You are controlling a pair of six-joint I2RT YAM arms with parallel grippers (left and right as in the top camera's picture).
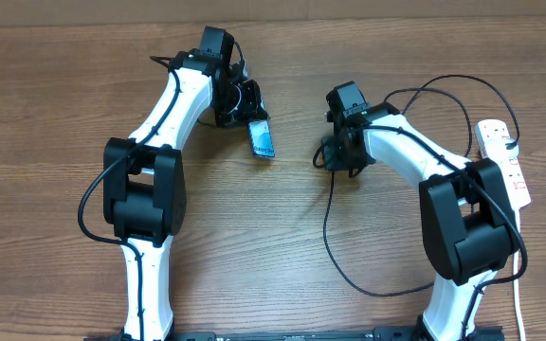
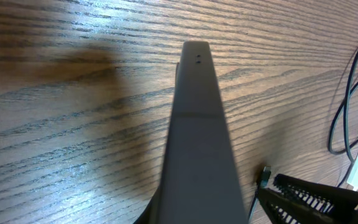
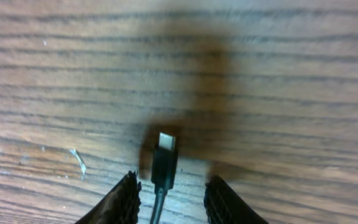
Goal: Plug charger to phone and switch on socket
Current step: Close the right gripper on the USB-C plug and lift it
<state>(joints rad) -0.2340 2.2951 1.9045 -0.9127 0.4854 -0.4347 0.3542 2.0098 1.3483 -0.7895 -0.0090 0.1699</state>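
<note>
Two arms are seen, the left arm [image 1: 173, 104] and the right arm [image 1: 410, 156], each built of rounded white links joined by bulky black housings [image 1: 143, 194]. Thin black cables [image 1: 88, 204] are looped alongside the links. The right gripper [image 3: 174, 182] is fitted with black fingers [image 3: 124, 199], seemingly ribbed, though blurred.

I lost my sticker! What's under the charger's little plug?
Under the charger plug I see only the wooden table and a dark shadow. The spot right beneath the plug and the right gripper is covered, so I cannot see it.
</note>
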